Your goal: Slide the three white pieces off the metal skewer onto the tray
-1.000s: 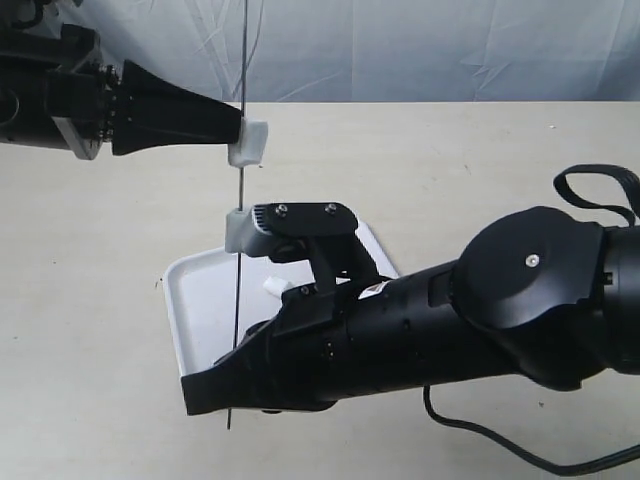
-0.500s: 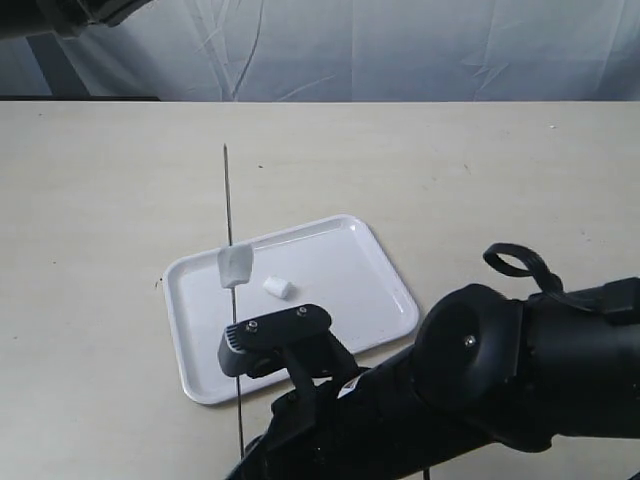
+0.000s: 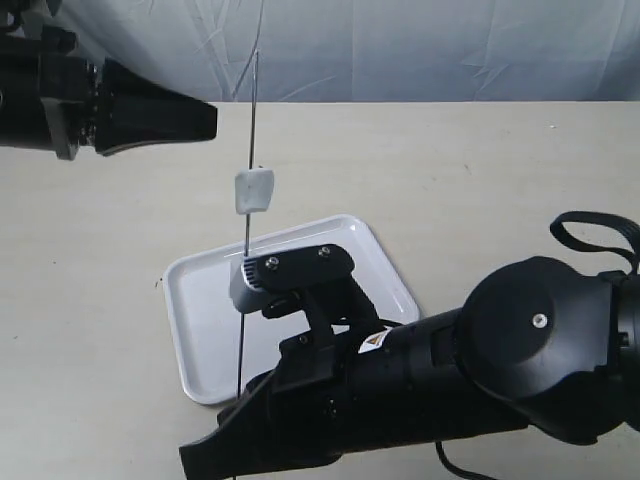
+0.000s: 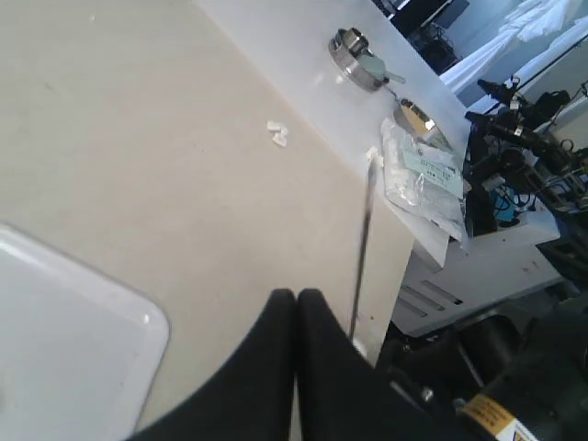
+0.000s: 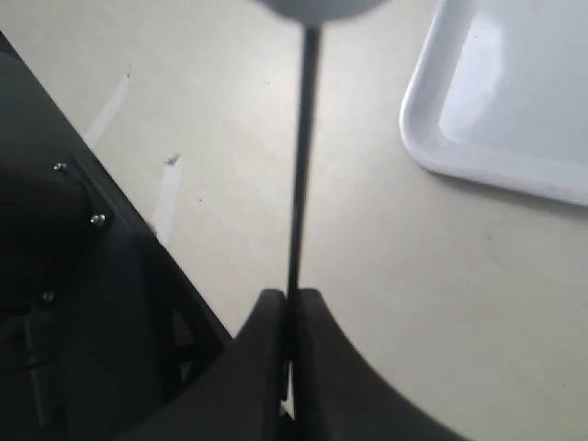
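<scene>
Stripping looks part-done: two white pieces sit threaded on the metal skewer (image 3: 247, 228), which stands upright over the tray (image 3: 195, 300) on the desk. The other piece is out of sight, as the right arm hides much of the tray. The right fingers (image 5: 266, 322) pinch the skewer's lower end. The left fingers (image 4: 276, 322) are pressed together, empty, beside the rod. Next, they likely must part, close around the upper piece and draw it off the free end so that it lands on the tray.

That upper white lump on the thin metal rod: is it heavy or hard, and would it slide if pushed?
Probably light: the thin skewer stands straight under the upper white piece. It sits partway up without support, so it likely grips the skewer and needs a firm push. Rounded corners hint at softness.
</scene>
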You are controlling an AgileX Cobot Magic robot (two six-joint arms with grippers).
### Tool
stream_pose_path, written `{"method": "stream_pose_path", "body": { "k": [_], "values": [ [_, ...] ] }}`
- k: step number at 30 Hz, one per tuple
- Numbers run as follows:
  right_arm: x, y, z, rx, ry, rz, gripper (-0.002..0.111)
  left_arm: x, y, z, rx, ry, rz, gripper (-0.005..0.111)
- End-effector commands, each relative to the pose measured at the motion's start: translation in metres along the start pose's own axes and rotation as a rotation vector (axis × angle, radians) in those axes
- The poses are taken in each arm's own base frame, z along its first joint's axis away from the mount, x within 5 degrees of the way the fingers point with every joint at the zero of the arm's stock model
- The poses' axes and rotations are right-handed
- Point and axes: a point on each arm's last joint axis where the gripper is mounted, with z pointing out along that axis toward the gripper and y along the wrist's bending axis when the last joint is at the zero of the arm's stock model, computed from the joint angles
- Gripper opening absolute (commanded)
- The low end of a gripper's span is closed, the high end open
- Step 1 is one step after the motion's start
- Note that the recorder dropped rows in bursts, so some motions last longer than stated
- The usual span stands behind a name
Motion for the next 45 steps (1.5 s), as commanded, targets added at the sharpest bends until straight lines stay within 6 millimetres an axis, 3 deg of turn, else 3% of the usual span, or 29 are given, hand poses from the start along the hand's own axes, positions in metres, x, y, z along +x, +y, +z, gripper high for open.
{"method": "stream_pose_path", "body": {
  "k": [1, 7, 12, 14, 17, 19, 45],
  "values": [
    [-0.002, 0.000, -0.002, 0.010, -0.024, -0.011, -0.001, 0.018, 0.003, 0.001, -0.001, 0.029, -0.052, 0.000],
    [-0.004, -0.002, -0.002, 0.025, -0.043, -0.011, -0.001, 0.027, -0.028, -0.001, 0.033, 0.026, 0.016, 0.000],
    [-0.004, -0.002, -0.002, 0.024, -0.042, -0.009, -0.001, 0.031, -0.047, 0.013, 0.113, 0.057, 0.031, 0.000],
    [-0.004, -0.002, -0.002, 0.024, -0.042, -0.009, -0.001, 0.033, -0.050, 0.016, 0.125, 0.079, 0.040, 0.007],
    [-0.004, -0.002, -0.002, 0.024, -0.042, -0.009, -0.001, 0.035, -0.046, 0.019, 0.071, 0.089, 0.058, 0.023],
    [-0.004, -0.001, -0.002, 0.021, -0.038, -0.009, -0.001, 0.033, -0.043, 0.020, 0.034, 0.069, 0.054, 0.028],
    [-0.003, 0.000, -0.002, 0.007, -0.026, -0.002, -0.001, 0.034, -0.002, 0.038, -0.049, 0.077, -0.012, 0.029]
  ]
}}
